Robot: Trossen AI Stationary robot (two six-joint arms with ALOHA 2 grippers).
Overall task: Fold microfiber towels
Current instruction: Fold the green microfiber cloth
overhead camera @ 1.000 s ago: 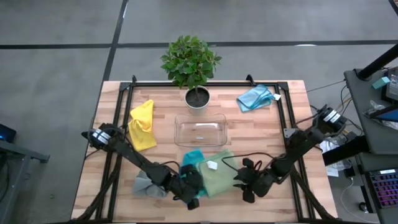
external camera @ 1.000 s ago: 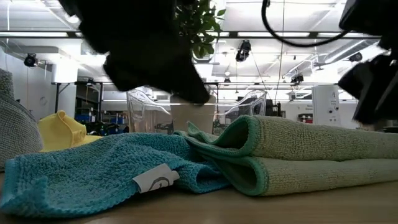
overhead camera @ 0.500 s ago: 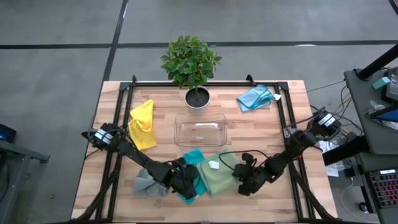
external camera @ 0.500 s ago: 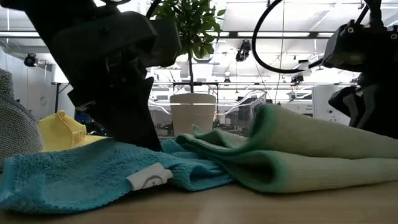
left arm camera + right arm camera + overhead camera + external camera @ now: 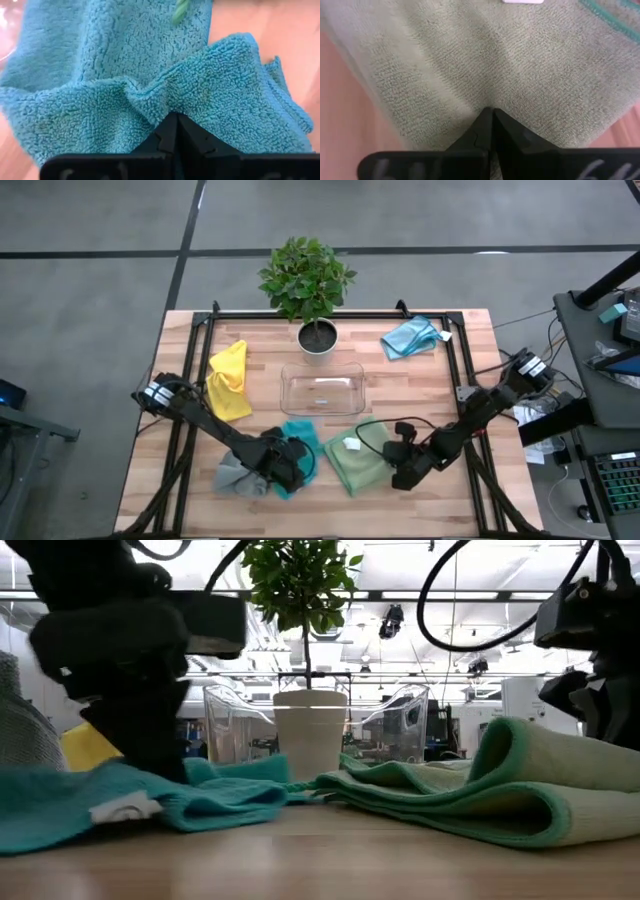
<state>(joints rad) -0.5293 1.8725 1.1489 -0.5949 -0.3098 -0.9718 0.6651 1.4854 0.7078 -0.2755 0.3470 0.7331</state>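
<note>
Risk for us: left hand (image 5: 292,463) pinching teal towel (image 5: 298,442) and right hand (image 5: 400,470) pinching sage green towel (image 5: 357,462) may drag both askew

Both my arms reached low across the near half of the table, elbows out toward its side edges. My left gripper (image 5: 290,465) sat left of centre, its two dark fingers (image 5: 172,135) pressed together and pinching a ridge of the teal towel (image 5: 150,75). My right gripper (image 5: 400,465) lay right of centre, wrist angled inward, its fingers (image 5: 492,132) likewise brought tight together, nipping the sage green towel (image 5: 485,65) at its edge. The two grippers stood well apart.
</note>
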